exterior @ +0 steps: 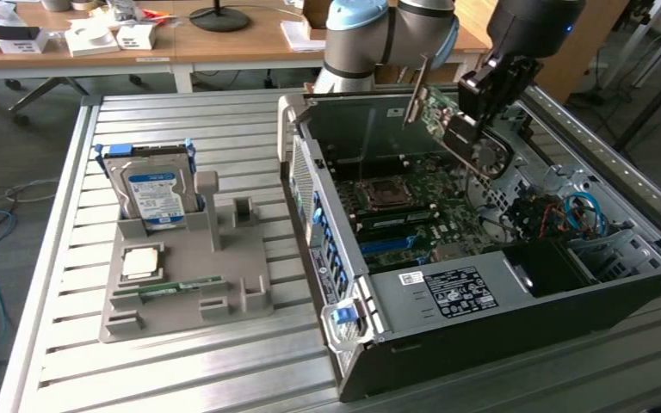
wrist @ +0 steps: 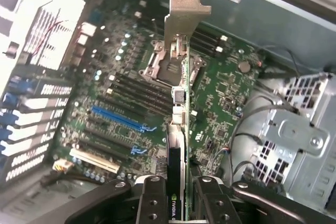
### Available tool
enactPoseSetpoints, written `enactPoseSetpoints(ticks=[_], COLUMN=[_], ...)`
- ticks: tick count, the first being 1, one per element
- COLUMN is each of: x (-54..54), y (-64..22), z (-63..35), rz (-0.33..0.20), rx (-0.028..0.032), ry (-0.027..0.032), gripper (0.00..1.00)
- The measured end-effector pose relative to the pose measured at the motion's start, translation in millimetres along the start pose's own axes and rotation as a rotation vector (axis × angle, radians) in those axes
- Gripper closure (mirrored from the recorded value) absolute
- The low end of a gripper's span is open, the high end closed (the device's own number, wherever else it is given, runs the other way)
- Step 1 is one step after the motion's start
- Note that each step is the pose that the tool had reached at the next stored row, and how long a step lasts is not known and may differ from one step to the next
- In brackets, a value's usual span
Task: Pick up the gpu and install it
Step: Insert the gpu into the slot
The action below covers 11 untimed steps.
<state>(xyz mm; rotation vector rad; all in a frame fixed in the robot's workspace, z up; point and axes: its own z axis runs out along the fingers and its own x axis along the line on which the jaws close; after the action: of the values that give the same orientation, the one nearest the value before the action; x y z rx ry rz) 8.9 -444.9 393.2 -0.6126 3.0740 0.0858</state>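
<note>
Above green motherboard (wrist: 126,98), thin flat gpu (wrist: 178,129)

The computer case (exterior: 515,344) lies open on top, so the way down to the motherboard (wrist: 226,90) is free beneath the gpu (wrist: 178,129) clamped in the jaws. A drive cage (wrist: 294,135) and loose cables (exterior: 577,211) crowd one side; the case's perforated wall (exterior: 303,172) hems the wrist view's left.

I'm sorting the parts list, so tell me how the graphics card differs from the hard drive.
The graphics card is gripped in the claw above the open computer case; the hard drive stands in the gray holder on the table. The graphics card is a thin board with a metal bracket; the hard drive is boxy with a blue-white label. Neither is installed in the case.
</note>
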Motion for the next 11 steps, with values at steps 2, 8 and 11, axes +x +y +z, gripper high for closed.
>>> enactPoseSetpoints(ticks=[2, 8, 11], x=[0.0, 0.0, 0.0], y=[0.0, 0.0, 0.0], z=[0.1, 0.4, 0.6], rz=[-0.036, -0.145, -0.199], rx=[0.0006, 0.0022, 0.0027], ry=[0.0024, 0.0095, 0.0129], gripper=[0.74, 0.74, 0.74])
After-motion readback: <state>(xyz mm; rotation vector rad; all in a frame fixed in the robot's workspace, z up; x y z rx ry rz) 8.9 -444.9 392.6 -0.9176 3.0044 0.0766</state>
